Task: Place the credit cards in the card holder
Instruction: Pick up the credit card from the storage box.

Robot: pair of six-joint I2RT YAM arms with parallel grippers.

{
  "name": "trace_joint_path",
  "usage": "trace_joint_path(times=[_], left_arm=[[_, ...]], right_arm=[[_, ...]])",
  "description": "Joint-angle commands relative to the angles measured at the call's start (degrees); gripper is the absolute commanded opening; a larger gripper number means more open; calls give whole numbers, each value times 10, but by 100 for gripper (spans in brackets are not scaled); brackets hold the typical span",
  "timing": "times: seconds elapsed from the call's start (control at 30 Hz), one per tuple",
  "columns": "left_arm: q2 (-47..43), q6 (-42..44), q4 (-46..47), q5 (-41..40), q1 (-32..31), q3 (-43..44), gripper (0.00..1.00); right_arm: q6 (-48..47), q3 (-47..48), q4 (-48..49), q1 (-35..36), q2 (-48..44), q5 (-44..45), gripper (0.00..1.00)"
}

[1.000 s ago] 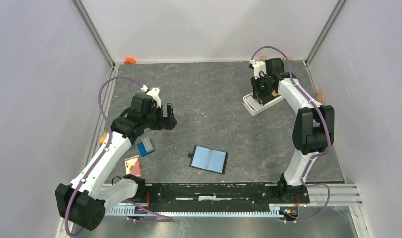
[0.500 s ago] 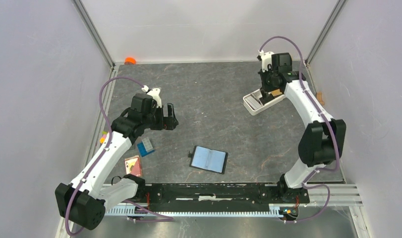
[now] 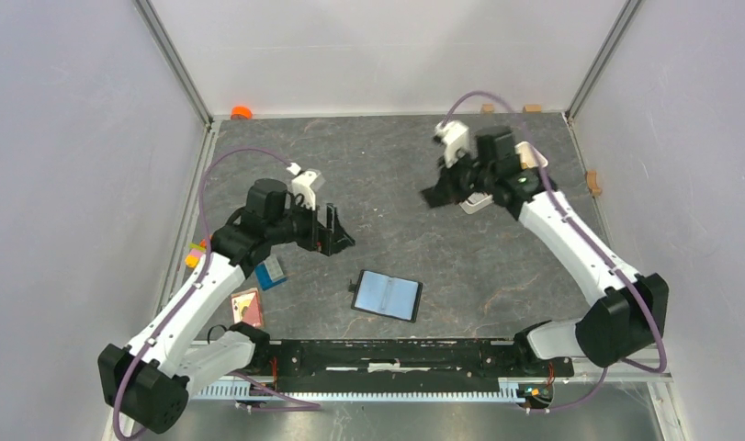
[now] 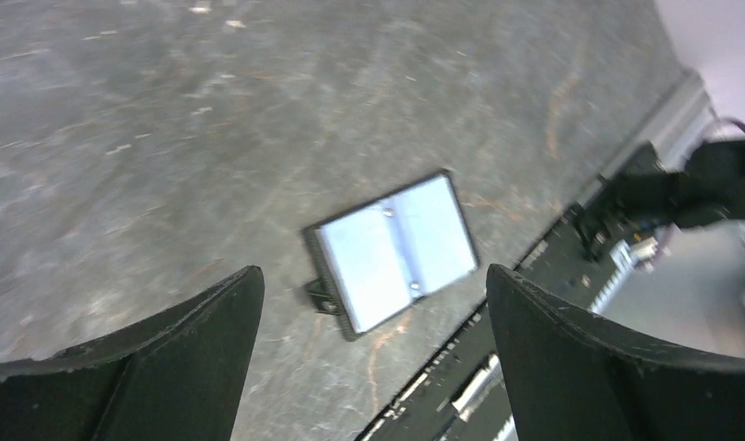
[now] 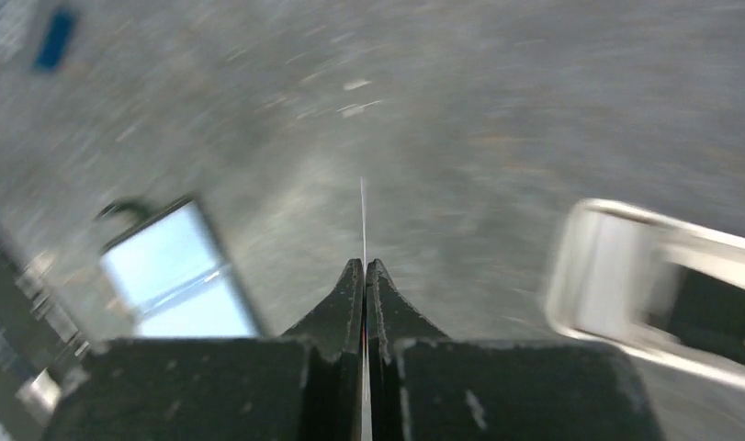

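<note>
On the dark stone-patterned counter [image 3: 387,175], at the lower left of the top view, a pink card [image 3: 245,304] lies flat beside the left arm's lower link, and a blue ridged block [image 3: 270,272] sits just above and to the right of it, partly under the arm. An orange object [image 3: 242,112] rests at the upper left corner, well apart from everything else. The left gripper [image 3: 334,231] hangs left of centre above the counter with its jaws wide apart and nothing between them; its wrist camera looks down between the two fingers onto the card holder. The card holder [image 3: 387,295] lies opened flat at lower centre, near the front rail, its two inner faces showing pale blue inside a black border, touched by neither gripper. Right of centre in the upper half, the right gripper [image 3: 434,197] is raised off the counter with its jaws pressed together on a credit card [image 5: 363,220], seen edge-on in the blurred wrist view as a thin pale line standing out beyond the fingertips; its colour cannot be told. The white tray [image 3: 479,202] lies just right of that gripper, largely hidden under the right arm, with something dark inside.
</note>
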Motion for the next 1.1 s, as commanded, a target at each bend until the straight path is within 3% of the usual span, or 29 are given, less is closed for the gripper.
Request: trace_joint_path(times=[0.0, 0.37, 0.4, 0.67, 0.77, 0.93, 1.0, 1.07], left_arm=[[10, 33, 52, 123, -53, -5, 96], [78, 49, 37, 136, -174, -3, 94], [80, 49, 37, 147, -179, -3, 91], [102, 48, 34, 156, -200, 1, 41], [105, 48, 34, 159, -206, 1, 35], [96, 59, 19, 131, -209, 14, 31], [76, 66, 14, 100, -209, 16, 42], [56, 74, 8, 61, -209, 15, 45]], right_arm=[[-11, -87, 25, 73, 8, -174, 0], [1, -153, 109, 162, 19, -375, 0], [1, -152, 110, 166, 18, -382, 0], [-2, -152, 115, 175, 4, -416, 0], [0, -152, 117, 176, -2, -424, 0], [-12, -148, 101, 176, -9, -407, 0], [-27, -144, 83, 177, -5, -406, 0], [-28, -147, 80, 176, -5, -405, 0]])
